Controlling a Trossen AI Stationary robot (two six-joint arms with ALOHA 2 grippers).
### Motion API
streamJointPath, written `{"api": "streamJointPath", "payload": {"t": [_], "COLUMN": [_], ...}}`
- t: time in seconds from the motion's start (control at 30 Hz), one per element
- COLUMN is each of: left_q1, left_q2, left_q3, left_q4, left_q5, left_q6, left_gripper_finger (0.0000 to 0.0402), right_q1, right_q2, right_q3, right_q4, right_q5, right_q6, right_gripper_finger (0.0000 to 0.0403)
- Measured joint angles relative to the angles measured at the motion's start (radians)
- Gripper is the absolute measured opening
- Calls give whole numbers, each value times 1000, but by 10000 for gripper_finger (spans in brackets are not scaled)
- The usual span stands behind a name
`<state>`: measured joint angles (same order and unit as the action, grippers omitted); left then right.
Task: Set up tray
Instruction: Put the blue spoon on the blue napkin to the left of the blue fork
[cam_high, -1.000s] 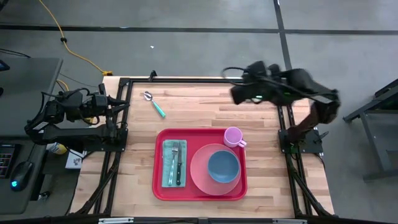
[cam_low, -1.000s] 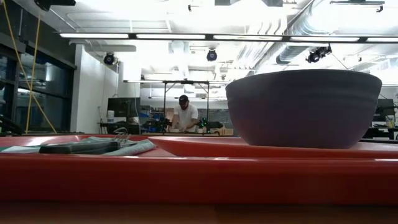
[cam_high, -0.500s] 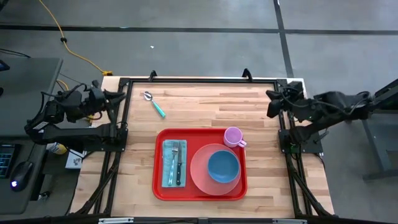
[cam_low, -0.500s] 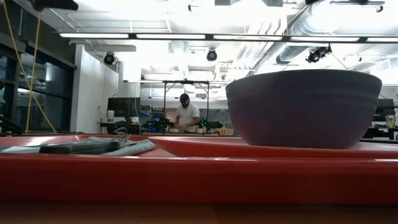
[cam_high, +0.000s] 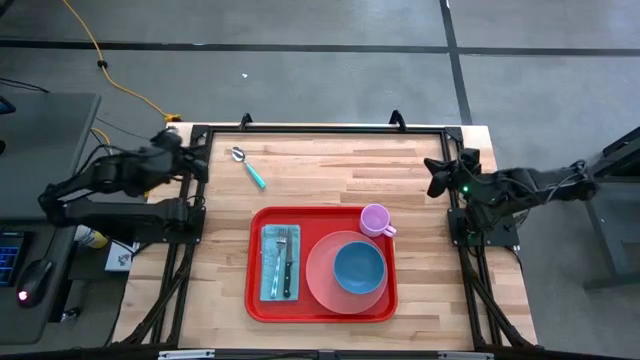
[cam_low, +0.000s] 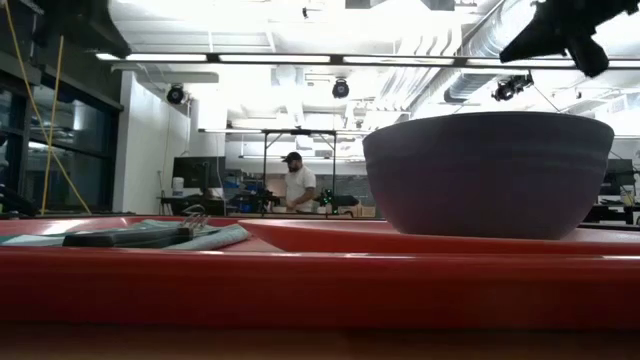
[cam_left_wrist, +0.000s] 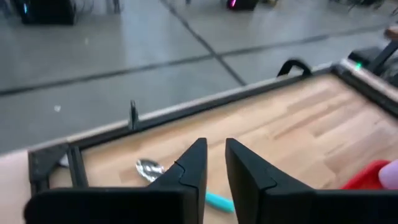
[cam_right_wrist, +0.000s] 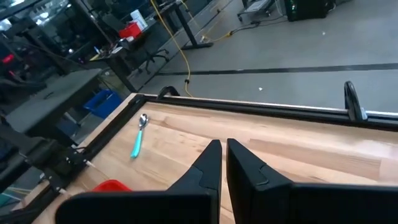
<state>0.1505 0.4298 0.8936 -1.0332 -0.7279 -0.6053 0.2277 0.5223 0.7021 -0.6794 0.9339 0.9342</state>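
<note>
Reaching for the spoon (cam_high: 246, 165) looks like the step in hand, since it is the one piece lying outside the tray (cam_high: 257, 296). The left gripper (cam_high: 193, 160) hovers at the surface's (cam_high: 330, 180) far left corner, near the spoon, its fingers (cam_left_wrist: 193, 168) nearly closed with only a narrow gap between them. To do this well, I judge it should open wider, come down over the teal handle rather than the bowl end, and line its fingers across the handle's slanted run. The right gripper (cam_high: 436, 175) waits at the far right edge, its fingers (cam_right_wrist: 208, 163) also almost together and holding nothing.

The tray is a red, glossy plastic rectangle with rounded corners and a raised rim, sitting in the near middle of the pale wooden surface. Inside it lie a folded light cloth napkin (cam_high: 268, 264) carrying a fork (cam_high: 280, 258) and a dark knife (cam_high: 289, 270), a round pink plate (cam_high: 318, 275) with a smooth blue bowl (cam_high: 359, 268) on it, and a small pink cup (cam_high: 375, 219) at the far right corner. The spoon's metal bowl is shiny and likely slippery.
</note>
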Motion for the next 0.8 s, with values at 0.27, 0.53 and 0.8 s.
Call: {"api": "streamJointPath", "payload": {"t": [0.27,0.53,0.8], "left_q1": [0,1,76], "left_q2": [217,417,620], "left_q3": [0,0,0], "left_q4": [-22,-15,-6], "left_q5": [82,231,390], "left_q6": [-177,-331,-382], "left_gripper_finger": [198,306,337], "right_q1": [-54,-60,-60], "right_q2": [-49,-48,-48], "right_q3": [-31,-31,-31], "right_q4": [16,16,47], "right_q5": [-75,-87,-111], "right_q6": [-73,-95,-85], "right_gripper_finger": [0,0,0]}}
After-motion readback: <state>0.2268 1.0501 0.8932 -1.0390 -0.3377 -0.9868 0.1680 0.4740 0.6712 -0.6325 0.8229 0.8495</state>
